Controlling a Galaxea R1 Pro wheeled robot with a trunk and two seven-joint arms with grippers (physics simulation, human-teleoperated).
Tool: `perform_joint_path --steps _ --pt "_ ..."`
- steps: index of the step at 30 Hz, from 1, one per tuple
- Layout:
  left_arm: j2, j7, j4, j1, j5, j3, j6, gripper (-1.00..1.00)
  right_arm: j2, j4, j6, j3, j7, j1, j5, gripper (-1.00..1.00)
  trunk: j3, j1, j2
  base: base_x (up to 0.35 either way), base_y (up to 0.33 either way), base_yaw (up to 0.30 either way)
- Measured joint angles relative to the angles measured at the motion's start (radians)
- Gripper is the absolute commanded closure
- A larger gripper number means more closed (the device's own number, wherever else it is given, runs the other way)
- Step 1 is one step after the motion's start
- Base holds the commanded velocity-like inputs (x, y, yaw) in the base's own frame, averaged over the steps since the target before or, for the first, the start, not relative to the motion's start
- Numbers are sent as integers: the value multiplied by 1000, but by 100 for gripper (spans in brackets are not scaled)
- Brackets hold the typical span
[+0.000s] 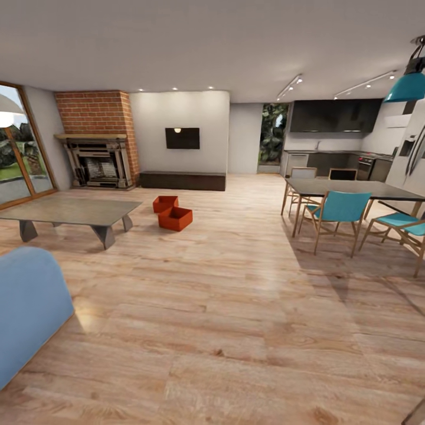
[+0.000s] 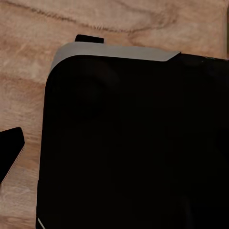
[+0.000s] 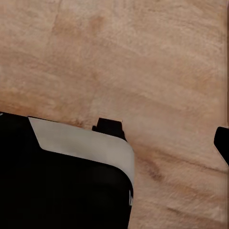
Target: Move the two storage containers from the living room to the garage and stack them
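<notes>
Where the plank floor (image 1: 236, 307) opens out before the brick fireplace (image 1: 99, 141), the two bins (image 1: 171, 212) sit touching each other, the farther one (image 1: 165, 203) just behind the nearer one (image 1: 175, 218), both upright and open-topped. They lie to the right of the low table (image 1: 71, 211), close off its right-hand end, and in front of the dark bench (image 1: 183, 180) under the wall screen (image 1: 182, 138). Between the camera and the bins the boards lie bare; the table reaches in from the fireplace side and a blue sofa (image 1: 26, 307) bulges in nearer still on that same side, cut off by the picture's edge. Well to the right of the bins stands a dining table (image 1: 348, 189) with teal chairs (image 1: 336, 212), partly cropped, and a teal lamp (image 1: 407, 87) hangs above it, also cropped. Glazed doors (image 1: 18, 147) beside the fireplace are cut by the edge. At this range the bins' ribbing cannot be made out, nor what, if anything, is inside them. Each wrist view shows a dark, grey-edged body of the robot (image 2: 133, 143) over the wood, with dark slivers at the margins too small to name; whether either pincer is wide or closed I cannot tell.
</notes>
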Motion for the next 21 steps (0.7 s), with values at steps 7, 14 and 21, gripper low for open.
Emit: perform_joint_path --steps 7,14,21 --pt "0 0 0 0 0 1 0 -100 0 0 1 0 0 0 -2 -100 0 0 0 322 0 0" --pt "0 0 0 0 0 1 0 -100 0 0 1 -1 0 0 -4 -100 0 0 0 322 0 0" --pt "0 0 0 0 0 1 0 -100 1 0 2 0 0 0 -3 -100 0 0 0 322 0 0"
